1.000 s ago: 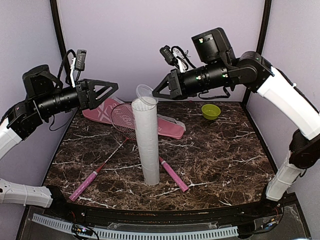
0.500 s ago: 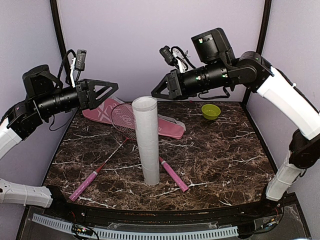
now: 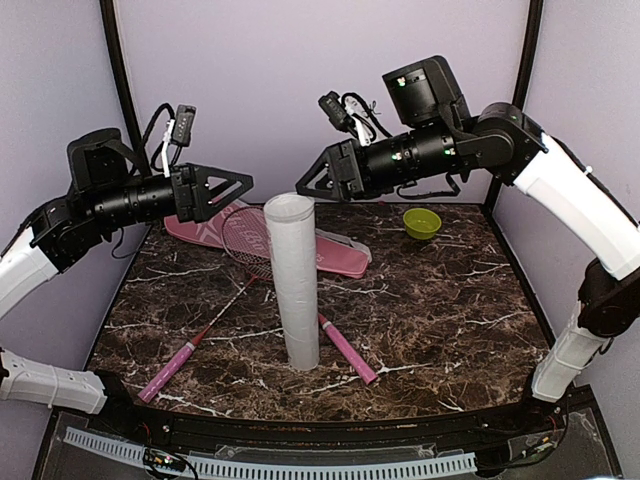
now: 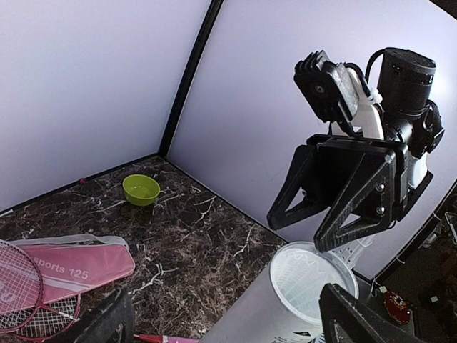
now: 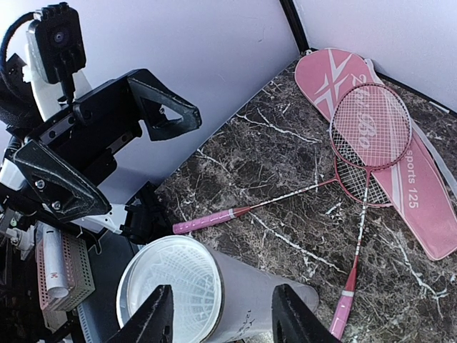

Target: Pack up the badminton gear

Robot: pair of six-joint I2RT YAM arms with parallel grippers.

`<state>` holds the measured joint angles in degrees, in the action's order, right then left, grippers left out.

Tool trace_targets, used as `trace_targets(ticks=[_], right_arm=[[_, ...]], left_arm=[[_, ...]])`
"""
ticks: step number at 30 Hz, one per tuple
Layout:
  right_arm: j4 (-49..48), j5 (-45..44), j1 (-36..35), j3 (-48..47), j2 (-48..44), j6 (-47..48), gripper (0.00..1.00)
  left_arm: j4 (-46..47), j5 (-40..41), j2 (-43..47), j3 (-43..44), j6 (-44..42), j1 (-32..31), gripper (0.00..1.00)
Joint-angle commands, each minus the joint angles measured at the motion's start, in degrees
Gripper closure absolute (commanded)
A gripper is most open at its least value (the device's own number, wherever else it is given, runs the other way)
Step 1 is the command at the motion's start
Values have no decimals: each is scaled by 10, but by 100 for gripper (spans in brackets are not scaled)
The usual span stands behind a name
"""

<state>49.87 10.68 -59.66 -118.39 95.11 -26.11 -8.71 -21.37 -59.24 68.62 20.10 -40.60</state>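
The tall white tube (image 3: 297,290) stands upright mid-table with a clear lid (image 3: 288,206) on its top. My right gripper (image 3: 305,188) hovers just above and behind the lid, open and holding nothing; in the right wrist view its fingers (image 5: 153,323) flank the lidded tube (image 5: 171,289). My left gripper (image 3: 240,190) is open in the air left of the tube top (image 4: 310,279). Two rackets (image 3: 240,290) with pink handles lie crossed beside the tube, their heads (image 5: 371,128) on the pink racket cover (image 3: 340,256).
A small lime-green bowl (image 3: 422,222) sits at the back right of the marble table (image 3: 450,320). Lilac walls with black corner posts close in the back and both sides. The two grippers face each other across the tube top.
The right gripper set the clear lid down onto the tube and opened its jaws off it. The left arm moved right, closer to the tube top.
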Motion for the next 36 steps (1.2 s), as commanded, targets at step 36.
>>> trace_targets(ticks=[36], right_arm=[[-8,-29,-15,29,6,2,40]], left_arm=[[16,-84,-48,-5,20,3,14]])
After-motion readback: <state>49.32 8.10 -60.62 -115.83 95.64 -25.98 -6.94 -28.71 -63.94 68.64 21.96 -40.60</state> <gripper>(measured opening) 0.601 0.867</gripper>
